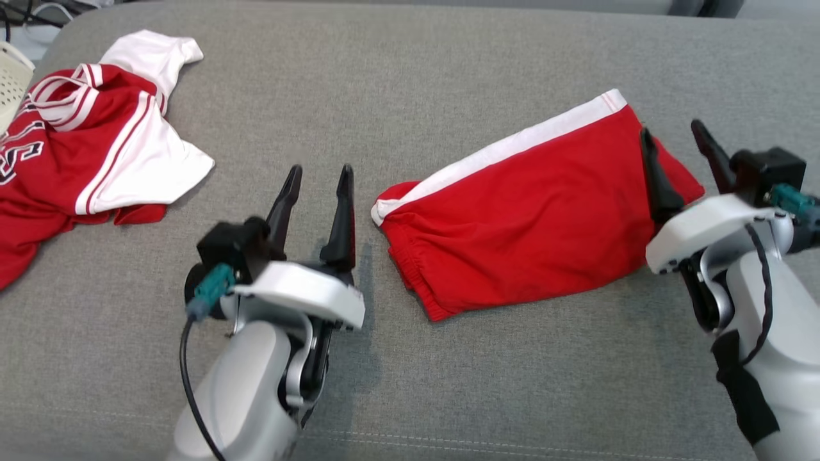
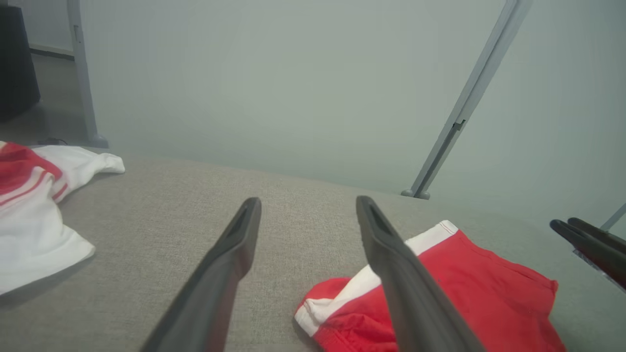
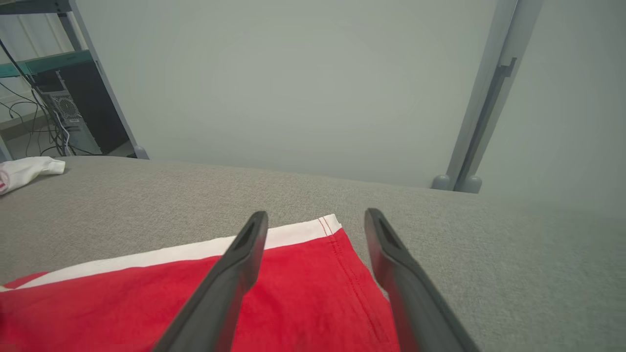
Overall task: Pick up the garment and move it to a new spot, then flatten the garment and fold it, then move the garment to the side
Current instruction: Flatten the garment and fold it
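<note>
Folded red fabric shorts with a white side stripe (image 1: 525, 218) lie flat, right of centre on the grey woven cushion surface (image 1: 410, 77). Right gripper (image 1: 671, 128) at their right end, fingers spread, holding nothing. Left gripper (image 1: 320, 169) just beside their left end, likewise spread and empty. Crumpled red-and-white jersey (image 1: 96, 147) far left. Pale grey wall panel (image 2: 293, 73) and a metal post (image 2: 464, 112) behind.

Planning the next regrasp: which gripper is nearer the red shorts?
Right. The right gripper is open over the red shorts' right end, one finger overlapping the cloth; the left gripper is open just off their left end.
</note>
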Robot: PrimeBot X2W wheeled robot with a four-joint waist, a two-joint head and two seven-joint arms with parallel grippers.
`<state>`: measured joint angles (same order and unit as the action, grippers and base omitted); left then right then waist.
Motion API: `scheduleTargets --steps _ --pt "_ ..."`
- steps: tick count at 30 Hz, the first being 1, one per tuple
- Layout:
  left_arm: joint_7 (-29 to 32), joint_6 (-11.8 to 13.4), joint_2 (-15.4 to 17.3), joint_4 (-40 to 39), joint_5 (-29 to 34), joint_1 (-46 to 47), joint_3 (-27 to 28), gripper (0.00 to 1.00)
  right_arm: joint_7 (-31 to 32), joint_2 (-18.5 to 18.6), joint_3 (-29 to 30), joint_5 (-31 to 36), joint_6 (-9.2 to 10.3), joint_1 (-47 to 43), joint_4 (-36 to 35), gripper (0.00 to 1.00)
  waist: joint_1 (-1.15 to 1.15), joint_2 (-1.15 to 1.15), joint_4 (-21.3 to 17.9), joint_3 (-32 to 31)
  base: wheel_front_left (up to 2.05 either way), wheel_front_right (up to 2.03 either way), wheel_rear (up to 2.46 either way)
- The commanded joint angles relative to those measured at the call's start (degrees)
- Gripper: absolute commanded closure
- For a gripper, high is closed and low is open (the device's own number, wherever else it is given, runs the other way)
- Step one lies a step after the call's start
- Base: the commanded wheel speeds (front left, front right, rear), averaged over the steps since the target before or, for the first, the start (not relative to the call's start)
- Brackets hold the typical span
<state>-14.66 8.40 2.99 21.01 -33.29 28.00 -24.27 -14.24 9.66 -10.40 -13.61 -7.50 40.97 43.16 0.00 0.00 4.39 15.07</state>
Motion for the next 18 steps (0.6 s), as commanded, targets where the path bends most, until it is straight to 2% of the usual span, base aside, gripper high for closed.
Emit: scheduleTargets --steps 1,9,18 --pt "-0.32 0.04 0.8 -3.14 3.24 -1.61 2.95 0.0 -0.75 -0.49 -0.09 -0.18 0.01 -2.06 -2.27 0.0 0.0 0.0 -0.39 -1.45 0.0 0.0 0.0" --pt "-0.33 0.55 0.19 -12.33 15.61 -14.41 7.15 0.0 -0.75 -1.36 4.86 -0.8 0.01 -10.57 -5.67 0.0 0.0 0.0 -0.3 -6.04 0.0 0.0 0.0" --pt "-0.33 -0.37 -0.07 -15.14 18.87 -21.28 5.31 0.0 -0.75 -0.71 11.13 -3.18 0.01 -13.6 -3.0 0.0 0.0 0.0 2.65 -6.81 0.0 0.0 0.0"
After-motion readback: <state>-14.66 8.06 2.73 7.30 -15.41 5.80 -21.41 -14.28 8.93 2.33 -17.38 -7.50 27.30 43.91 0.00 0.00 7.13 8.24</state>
